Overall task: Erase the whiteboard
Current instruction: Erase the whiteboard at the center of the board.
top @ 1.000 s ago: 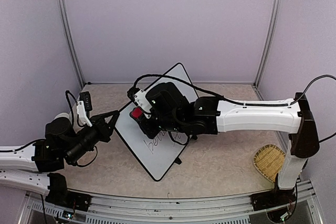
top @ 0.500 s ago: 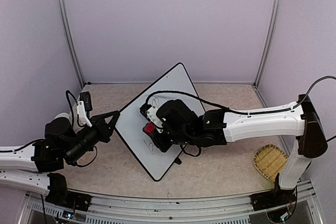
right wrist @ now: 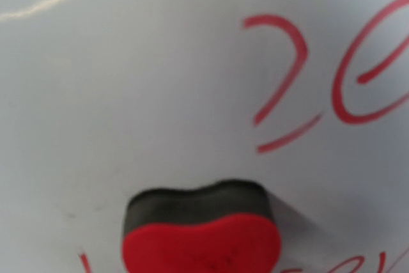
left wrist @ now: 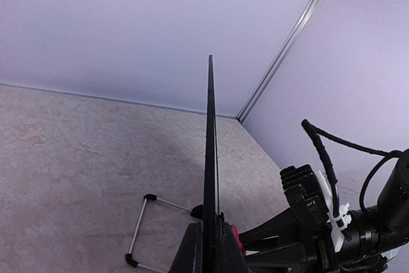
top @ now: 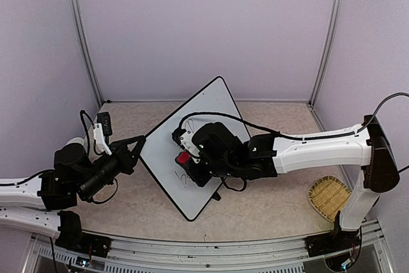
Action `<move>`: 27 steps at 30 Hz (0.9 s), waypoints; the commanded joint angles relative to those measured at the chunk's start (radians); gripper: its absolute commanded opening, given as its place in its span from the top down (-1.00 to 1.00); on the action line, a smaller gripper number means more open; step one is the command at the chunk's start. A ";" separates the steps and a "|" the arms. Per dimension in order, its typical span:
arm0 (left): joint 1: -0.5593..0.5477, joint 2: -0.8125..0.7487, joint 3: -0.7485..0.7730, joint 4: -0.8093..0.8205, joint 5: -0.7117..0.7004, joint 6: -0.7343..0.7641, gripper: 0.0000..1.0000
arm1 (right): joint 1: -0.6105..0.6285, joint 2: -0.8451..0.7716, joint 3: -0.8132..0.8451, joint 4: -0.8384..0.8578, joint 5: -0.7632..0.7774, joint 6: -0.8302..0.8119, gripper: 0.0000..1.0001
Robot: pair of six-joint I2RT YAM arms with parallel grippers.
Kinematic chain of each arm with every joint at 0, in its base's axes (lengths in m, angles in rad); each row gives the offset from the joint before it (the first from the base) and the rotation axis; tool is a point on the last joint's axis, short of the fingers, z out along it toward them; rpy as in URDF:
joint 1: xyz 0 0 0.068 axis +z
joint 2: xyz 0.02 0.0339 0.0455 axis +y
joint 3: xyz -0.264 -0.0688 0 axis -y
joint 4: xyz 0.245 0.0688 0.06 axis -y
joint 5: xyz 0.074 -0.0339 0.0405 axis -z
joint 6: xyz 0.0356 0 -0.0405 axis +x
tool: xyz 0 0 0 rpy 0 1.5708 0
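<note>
The whiteboard [top: 206,105] stands tilted on the table, one corner pointing toward the back wall. My left gripper [top: 139,142] is shut on its left edge. In the left wrist view the whiteboard [left wrist: 210,151] shows edge-on, with the black fingers [left wrist: 192,250] clamped on either side of it. My right gripper [top: 188,160] presses a red-and-black eraser [top: 183,157] flat against the board's face. In the right wrist view the eraser [right wrist: 201,238] lies on the white surface [right wrist: 140,94] below red handwriting [right wrist: 284,81]. That gripper's own fingers do not show there.
A woven basket [top: 327,197] sits at the right near the right arm's base. The board's wire foot [left wrist: 142,229] rests on the table behind it. Purple walls and metal corner posts [top: 82,36] enclose the table.
The right arm has swept the eraser down and to the right across the board. Writing still shows below it. The left gripper and the board have not moved.
</note>
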 commanded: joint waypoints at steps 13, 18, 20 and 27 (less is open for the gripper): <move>-0.033 0.055 -0.003 -0.075 0.147 0.022 1.00 | -0.047 0.102 0.254 -0.108 -0.004 -0.080 0.72; -0.033 0.065 0.000 -0.076 0.149 0.026 1.00 | -0.048 0.123 0.322 -0.124 -0.002 -0.100 0.72; -0.033 0.065 0.001 -0.073 0.148 0.026 1.00 | -0.048 0.129 0.336 -0.126 -0.001 -0.103 0.71; -0.033 0.063 0.006 -0.080 0.149 0.029 1.00 | -0.048 0.130 0.325 -0.113 -0.004 -0.103 0.71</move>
